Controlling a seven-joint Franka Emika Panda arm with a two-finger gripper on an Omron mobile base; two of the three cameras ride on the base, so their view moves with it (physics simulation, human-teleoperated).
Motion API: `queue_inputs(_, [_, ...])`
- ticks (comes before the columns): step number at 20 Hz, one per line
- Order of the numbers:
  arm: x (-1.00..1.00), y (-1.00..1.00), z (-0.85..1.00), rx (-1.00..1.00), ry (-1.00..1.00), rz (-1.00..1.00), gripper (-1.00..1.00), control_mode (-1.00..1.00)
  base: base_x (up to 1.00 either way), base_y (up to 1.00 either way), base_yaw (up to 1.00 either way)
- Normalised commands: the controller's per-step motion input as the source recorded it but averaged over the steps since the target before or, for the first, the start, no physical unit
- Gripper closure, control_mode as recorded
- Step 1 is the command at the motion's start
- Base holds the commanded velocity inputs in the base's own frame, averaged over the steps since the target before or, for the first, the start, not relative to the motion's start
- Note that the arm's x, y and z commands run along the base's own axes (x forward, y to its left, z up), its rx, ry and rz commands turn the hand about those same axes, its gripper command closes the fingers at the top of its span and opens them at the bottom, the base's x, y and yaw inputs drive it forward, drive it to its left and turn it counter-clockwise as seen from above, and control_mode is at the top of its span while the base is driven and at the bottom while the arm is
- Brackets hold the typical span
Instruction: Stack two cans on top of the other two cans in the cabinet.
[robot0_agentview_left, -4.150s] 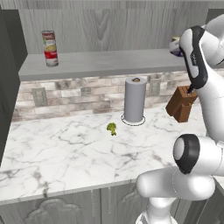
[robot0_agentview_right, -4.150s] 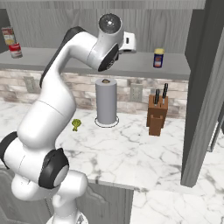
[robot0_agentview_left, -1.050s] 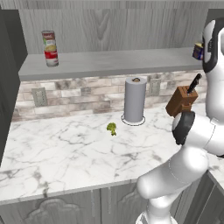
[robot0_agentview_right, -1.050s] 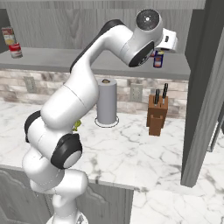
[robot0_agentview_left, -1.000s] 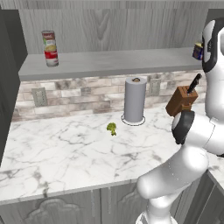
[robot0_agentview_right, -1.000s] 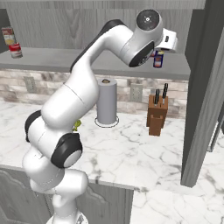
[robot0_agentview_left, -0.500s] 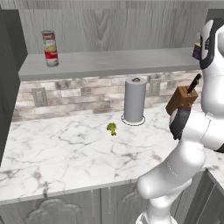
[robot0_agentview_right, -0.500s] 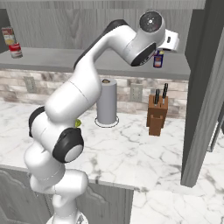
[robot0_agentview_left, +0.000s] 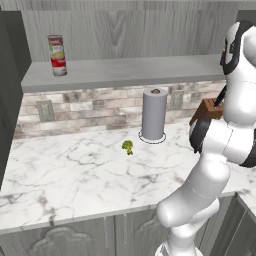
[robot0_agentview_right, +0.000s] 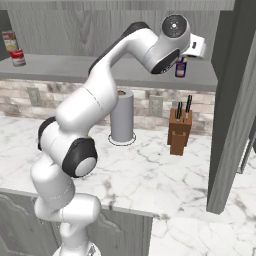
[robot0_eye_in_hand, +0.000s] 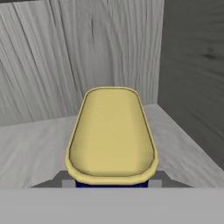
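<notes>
While your gripper (robot0_agentview_right: 186, 54) sits closed around the blue can (robot0_agentview_right: 181, 67) at the cabinet shelf's (robot0_agentview_right: 75, 72) right end, the stacked red cans (robot0_agentview_left: 57, 55) stand far left, above the marble surface (robot0_agentview_left: 75, 170).

A white marble counter (robot0_agentview_left: 75, 175) is running beneath a brick-pattern backsplash (robot0_agentview_left: 95, 107) in grey and tan. Above the backsplash, a grey wood-grain back wall (robot0_agentview_left: 135, 32) is rising. Two wall outlets (robot0_agentview_left: 45, 110) are sitting in the backsplash. Below the counter, grey panelled doors (robot0_agentview_left: 60, 240) are showing.
</notes>
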Motion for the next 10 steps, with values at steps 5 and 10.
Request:
queue_inputs(5, [0.10, -0.12, 0.02, 0.00, 0.00, 0.01, 1.00, -1.00, 0.00, 0.00, 0.00])
queue_inputs(10, [0.11, -0.11, 0.00, 0.00, 0.00, 0.04, 1.00, -1.00, 0.00, 0.00, 0.00])
